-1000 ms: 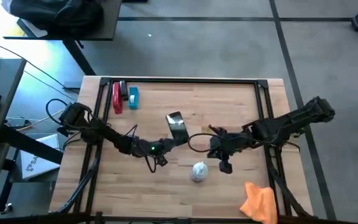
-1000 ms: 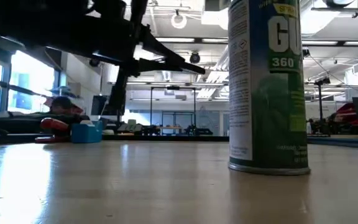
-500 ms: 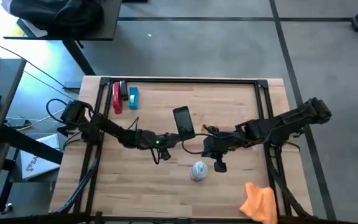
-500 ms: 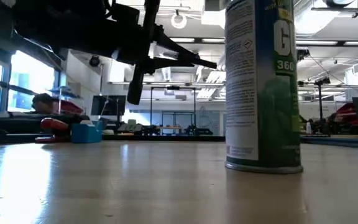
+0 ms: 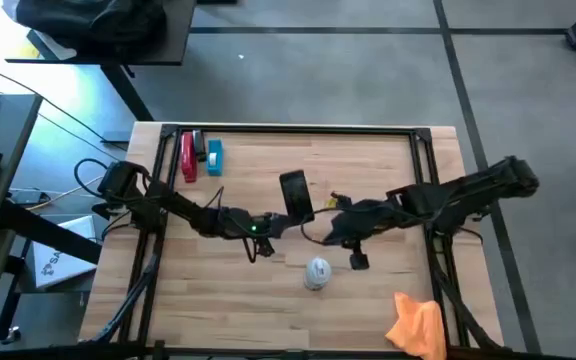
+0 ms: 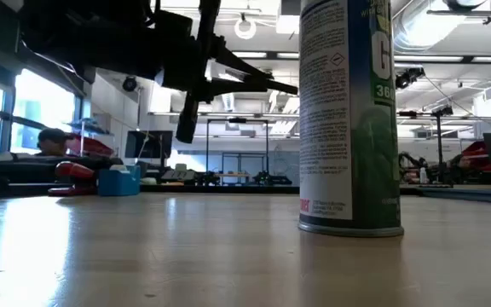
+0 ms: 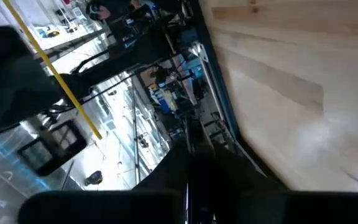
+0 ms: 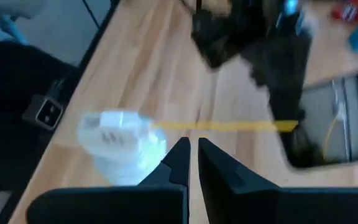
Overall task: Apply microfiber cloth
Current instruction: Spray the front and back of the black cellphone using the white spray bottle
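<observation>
Your cloth (image 5: 417, 325) lies crumpled at the table's (image 5: 368, 160) near edge, close to the right corner, partly overhanging it and touching neither arm. Your right gripper (image 5: 340, 232) hangs over the table's middle, just beyond the spray can (image 5: 316, 272); in the right wrist view its fingers (image 8: 178, 163) stand almost together with only a thin slit between them and nothing clamped, and the can's white cap (image 8: 122, 144) shows just beside them. Your left gripper (image 5: 290, 218) reaches in from the left edge to the middle, holding the phone (image 5: 295, 194) by its near end; the phone's dark slab angles toward the far edge. In the left wrist view the fingers (image 7: 191, 168) appear pressed onto a thin dark edge, so treat that gripper as clenched on the phone. The two grippers are near each other but apart. At the far left corner you have a red tool (image 5: 188, 157) and a blue item (image 5: 214, 157) side by side. In the low view the can (image 6: 348, 115) stands upright close to the camera, with the left arm (image 6: 126, 43) overhead and clear of the tabletop.
</observation>
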Robot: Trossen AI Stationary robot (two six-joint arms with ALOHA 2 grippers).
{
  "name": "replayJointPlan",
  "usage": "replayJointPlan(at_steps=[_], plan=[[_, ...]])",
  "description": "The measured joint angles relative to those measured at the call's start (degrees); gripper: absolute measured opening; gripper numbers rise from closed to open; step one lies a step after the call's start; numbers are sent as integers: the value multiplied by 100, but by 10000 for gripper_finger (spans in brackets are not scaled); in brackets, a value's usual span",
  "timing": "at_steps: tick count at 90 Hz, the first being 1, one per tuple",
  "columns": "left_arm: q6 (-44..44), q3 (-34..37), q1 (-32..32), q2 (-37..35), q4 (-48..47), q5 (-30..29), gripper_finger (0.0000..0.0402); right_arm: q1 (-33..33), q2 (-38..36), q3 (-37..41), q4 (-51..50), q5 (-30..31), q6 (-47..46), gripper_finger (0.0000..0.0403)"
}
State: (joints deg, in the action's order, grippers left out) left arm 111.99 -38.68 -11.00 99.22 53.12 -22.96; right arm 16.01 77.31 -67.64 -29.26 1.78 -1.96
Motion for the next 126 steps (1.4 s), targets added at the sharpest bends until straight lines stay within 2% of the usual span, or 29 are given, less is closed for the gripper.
replayJointPlan(at_steps=[15,30,38,55,98,126], plan=[[339,-194,70,0,17,44,15,-95,47,98,642,-319,480,0],[374,-295,13,0,22,92,15,-140,67,774,1983,-901,433,0],[376,-295,-44,0,-4,157,15,-138,65,1167,2737,-938,322,0],[160,-295,-157,0,-37,152,20,-138,69,1724,3613,-943,65,0],[75,-329,-155,463,133,232,16,-138,73,1795,3398,-903,14,0],[389,-577,-153,584,422,212,16,-138,74,1790,3321,-900,-63,0]])
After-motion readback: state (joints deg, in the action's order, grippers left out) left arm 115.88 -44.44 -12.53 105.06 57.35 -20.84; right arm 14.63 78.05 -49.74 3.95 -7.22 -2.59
